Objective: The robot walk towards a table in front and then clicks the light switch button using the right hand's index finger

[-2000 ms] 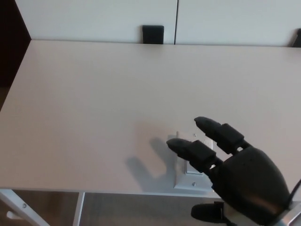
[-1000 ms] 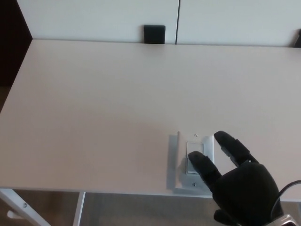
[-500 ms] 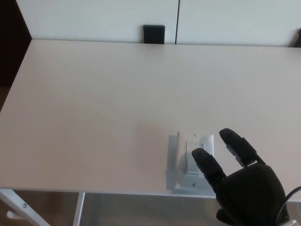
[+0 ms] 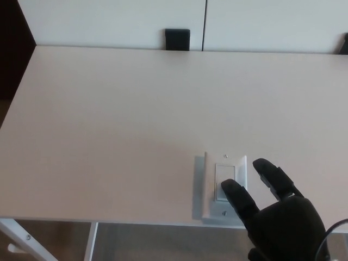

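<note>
Light switch (image 4: pixel 225 185) sits at the bench's (image 4: pixel 109 119) near edge; right hand (image 4: pixel 277 215), fingers spread and empty, index tip on its lower corner. Off-centre, it may slip off the rocker.

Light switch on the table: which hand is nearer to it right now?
Right. The right hand sits at the light switch, one of its fingers over the plate's lower right part. The left hand is not in view.

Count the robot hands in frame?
1. The right hand comes in at the bottom right, one finger over the near end of the light switch on the table. The left hand is out of view.
</note>
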Robot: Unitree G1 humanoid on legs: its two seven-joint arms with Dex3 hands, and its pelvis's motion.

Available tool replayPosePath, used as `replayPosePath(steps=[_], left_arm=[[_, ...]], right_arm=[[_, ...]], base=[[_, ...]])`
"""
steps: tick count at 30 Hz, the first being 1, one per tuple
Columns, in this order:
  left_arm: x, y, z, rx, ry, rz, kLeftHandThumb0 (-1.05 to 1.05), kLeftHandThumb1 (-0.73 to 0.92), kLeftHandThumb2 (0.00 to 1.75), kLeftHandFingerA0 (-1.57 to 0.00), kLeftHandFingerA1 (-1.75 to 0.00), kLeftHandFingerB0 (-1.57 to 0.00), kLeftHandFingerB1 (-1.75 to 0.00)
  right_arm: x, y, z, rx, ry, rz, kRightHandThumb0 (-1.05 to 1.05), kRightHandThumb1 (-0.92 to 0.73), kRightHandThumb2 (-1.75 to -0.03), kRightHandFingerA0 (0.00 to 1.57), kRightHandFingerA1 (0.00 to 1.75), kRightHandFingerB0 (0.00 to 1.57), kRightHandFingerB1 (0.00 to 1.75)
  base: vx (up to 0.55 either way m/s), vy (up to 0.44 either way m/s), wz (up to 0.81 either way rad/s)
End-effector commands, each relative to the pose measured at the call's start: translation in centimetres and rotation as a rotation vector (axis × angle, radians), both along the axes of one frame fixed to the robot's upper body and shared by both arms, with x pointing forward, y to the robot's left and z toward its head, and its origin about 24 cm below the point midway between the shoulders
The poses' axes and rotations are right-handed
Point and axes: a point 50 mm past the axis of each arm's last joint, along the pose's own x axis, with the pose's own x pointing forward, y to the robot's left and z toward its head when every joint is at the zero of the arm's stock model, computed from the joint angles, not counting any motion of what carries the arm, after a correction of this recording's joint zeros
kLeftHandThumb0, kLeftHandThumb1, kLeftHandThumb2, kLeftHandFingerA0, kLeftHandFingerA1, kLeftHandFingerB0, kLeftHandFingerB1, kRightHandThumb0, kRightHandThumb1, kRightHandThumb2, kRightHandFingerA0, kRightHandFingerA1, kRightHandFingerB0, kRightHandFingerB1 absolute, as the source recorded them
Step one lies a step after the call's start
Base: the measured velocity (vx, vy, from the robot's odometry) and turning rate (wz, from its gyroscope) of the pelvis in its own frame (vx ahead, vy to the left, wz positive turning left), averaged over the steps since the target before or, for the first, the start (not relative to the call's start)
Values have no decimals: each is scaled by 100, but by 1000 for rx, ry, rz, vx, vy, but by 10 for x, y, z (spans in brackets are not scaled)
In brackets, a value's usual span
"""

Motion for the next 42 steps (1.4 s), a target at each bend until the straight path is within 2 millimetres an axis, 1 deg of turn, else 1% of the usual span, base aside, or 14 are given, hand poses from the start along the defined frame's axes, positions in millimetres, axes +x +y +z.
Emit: replayPosePath(steps=[1, 4, 9, 11, 12, 22, 26, 28, 29, 32, 33, 39, 40, 42], left_arm=[[1, 4, 3, 22, -8, -12, -36, 71, 61, -57, -48, -34, -40], [1, 4, 4, 25, -9, -20, -37, 72, 60, -57, -47, -34, -39], [2, 4, 5, 21, -12, -26, -37, 72, 61, -55, -47, -33, -39], [3, 3, 5, 27, -13, -24, -36, 72, 61, -57, -47, -34, -40], [4, 3, 6, 29, -16, -26, -36, 71, 61, -58, -47, -34, -39], [3, 4, 5, 27, -12, -25, -35, 71, 61, -58, -48, -34, -40], [3, 4, 4, 32, -11, -33, -36, 72, 61, -58, -48, -34, -40], [3, 5, 3, 31, -12, -30, -36, 71, 61, -58, -48, -34, -40], [3, 5, 3, 31, -11, -30, -36, 71, 61, -58, -48, -34, -40], [3, 6, 3, 28, -9, -29, -38, 70, 60, -57, -47, -34, -40], [3, 6, 3, 29, -9, -24, -38, 69, 60, -57, -47, -34, -40], [3, 6, 2, 17, -7, -24, -37, 69, 60, -56, -46, -34, -39], [4, 7, 2, 19, -5, -23, -38, 69, 60, -55, -46, -34, -39], [4, 6, 3, 28, -14, -40, -36, 71, 61, -56, -47, -33, -40]], right_arm=[[-3, -3, -7, -1, -1, -3, -78, -46, -86, 7, 22, 13, 36], [-6, -3, -12, -8, 8, 2, -81, -58, -59, 0, 30, 19, 27], [-14, -5, -21, -19, 41, -5, -76, -45, -87, 5, 17, 12, 34], [-15, -5, -23, -20, 52, -4, -80, -58, -58, 0, 28, 13, 26], [-16, -6, -25, -23, 54, -2, -76, -45, -88, 5, 14, 10, 32], [-31, -8, -31, -49, 87, 4, -79, -58, -59, 0, 29, 18, 27], [-33, -11, -32, -52, 93, -3, -75, -45, -86, 4, 17, 13, 35], [-33, -12, -31, -50, 93, -6, -80, -57, -61, 0, 24, 17, 27], [-32, -13, -30, -53, 83, -7, -78, -47, -88, 3, 11, 11, 33], [-29, -12, -22, -44, 60, -7, -80, -60, -59, 0, 28, 13, 26], [-28, -12, -18, -34, 45, -6, -78, -47, -88, 6, 19, 10, 31], [-27, -10, 21, 62, -55, 6, -78, -48, -89, 1, 14, 11, 33], [-28, -9, 29, 86, -73, 5, -80, -61, -59, 0, 22, 14, 26], [-35, -9, 54, 137, -138, 23, -89, -54, -90, 0, 6, 9, 27]], base=[[0, 0, 0], [0, 0, 0], [0, 0, 0], [0, 0, 0], [0, 0, 0], [0, 0, 0], [0, 0, 0], [0, 0, 0], [0, 0, 0], [0, 0, 0], [0, 0, 0], [0, 0, 0], [0, 0, 0], [0, 0, 0]])
